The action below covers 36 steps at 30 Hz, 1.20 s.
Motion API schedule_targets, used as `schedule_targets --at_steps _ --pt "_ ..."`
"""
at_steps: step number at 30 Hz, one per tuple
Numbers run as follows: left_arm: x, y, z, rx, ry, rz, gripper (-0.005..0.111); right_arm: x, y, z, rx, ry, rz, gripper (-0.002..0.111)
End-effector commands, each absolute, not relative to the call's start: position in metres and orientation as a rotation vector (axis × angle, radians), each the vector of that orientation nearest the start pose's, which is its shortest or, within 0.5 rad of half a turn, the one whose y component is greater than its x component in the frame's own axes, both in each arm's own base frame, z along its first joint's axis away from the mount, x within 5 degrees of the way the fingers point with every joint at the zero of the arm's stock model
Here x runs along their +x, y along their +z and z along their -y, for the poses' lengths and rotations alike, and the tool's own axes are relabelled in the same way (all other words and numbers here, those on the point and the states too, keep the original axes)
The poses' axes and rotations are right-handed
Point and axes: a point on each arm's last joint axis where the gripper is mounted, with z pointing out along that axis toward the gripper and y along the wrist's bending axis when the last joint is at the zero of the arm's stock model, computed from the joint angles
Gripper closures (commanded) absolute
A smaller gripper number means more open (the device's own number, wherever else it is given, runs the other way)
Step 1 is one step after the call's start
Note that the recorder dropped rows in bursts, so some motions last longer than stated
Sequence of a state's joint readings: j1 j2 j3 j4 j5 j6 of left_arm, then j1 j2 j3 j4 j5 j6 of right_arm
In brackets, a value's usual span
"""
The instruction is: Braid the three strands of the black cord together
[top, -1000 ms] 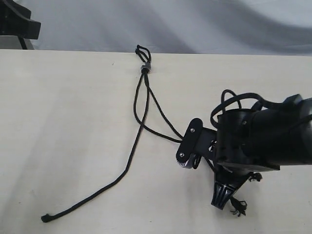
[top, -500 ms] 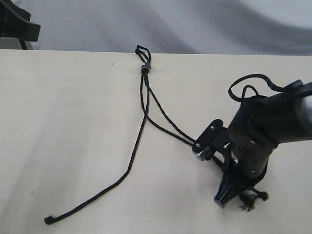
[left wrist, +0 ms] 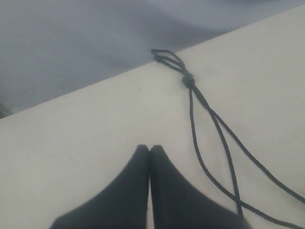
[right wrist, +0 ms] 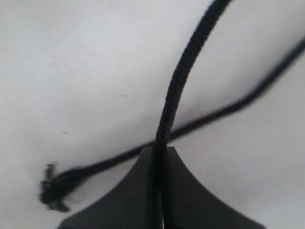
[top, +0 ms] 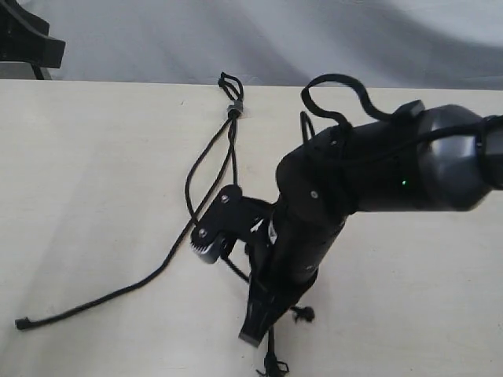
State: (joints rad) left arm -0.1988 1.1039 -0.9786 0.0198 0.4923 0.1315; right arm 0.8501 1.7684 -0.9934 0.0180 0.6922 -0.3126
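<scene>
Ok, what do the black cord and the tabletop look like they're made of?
Cord: probably woven synthetic or cotton fibre, matte. The right wrist view shows a fine braided sheath texture, and the frayed tip splays into loose fibres.
Tabletop: a smooth, pale cream surface with a slight sheen and no visible grain, possibly laminate or painted board. The pictures don't settle which.
</scene>
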Motion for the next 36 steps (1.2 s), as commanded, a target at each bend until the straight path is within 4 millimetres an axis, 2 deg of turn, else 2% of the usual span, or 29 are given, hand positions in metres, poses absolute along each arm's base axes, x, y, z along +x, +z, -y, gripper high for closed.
schedule_targets --at_steps 1,8,13,18,23,26,30,33,36 --pt "0.233 0.357 0.046 0.353 -0.024 -2.081 0.107 0.237 0.167 -0.21 -1.441 -0.079 -2.558 0.109" --pt "0.233 0.357 0.046 0.353 -0.024 -2.081 0.107 0.278 0.168 -0.162 -1.2 -0.115 -2.623 0.109" --pt "0.233 0.357 0.046 0.353 -0.024 -2.081 0.107 0.301 0.15 -0.13 -1.062 -0.137 -2.702 0.109" --pt "0.233 0.357 0.046 0.353 -0.024 -2.081 0.107 0.316 0.132 -0.111 -0.937 -0.13 -2.738 0.109" --pt "0.233 0.357 0.046 0.353 -0.024 -2.077 0.107 0.318 0.121 -0.109 -0.905 -0.127 -2.772 0.108" --pt "0.233 0.357 0.046 0.352 -0.025 -2.078 0.107 0.32 0.117 -0.111 -0.813 -0.107 -2.782 0.095" --pt "0.233 0.357 0.046 0.352 -0.025 -2.078 0.107 0.322 0.118 -0.111 -0.726 -0.091 -2.788 0.059" --pt "0.233 0.357 0.046 0.344 -0.03 -2.076 0.107 0.322 0.133 -0.111 -0.71 -0.084 -2.752 0.038" --pt "0.233 0.357 0.048 0.31 -0.084 -2.076 0.107 0.318 0.166 -0.11 -0.682 -0.073 -2.675 0.031"
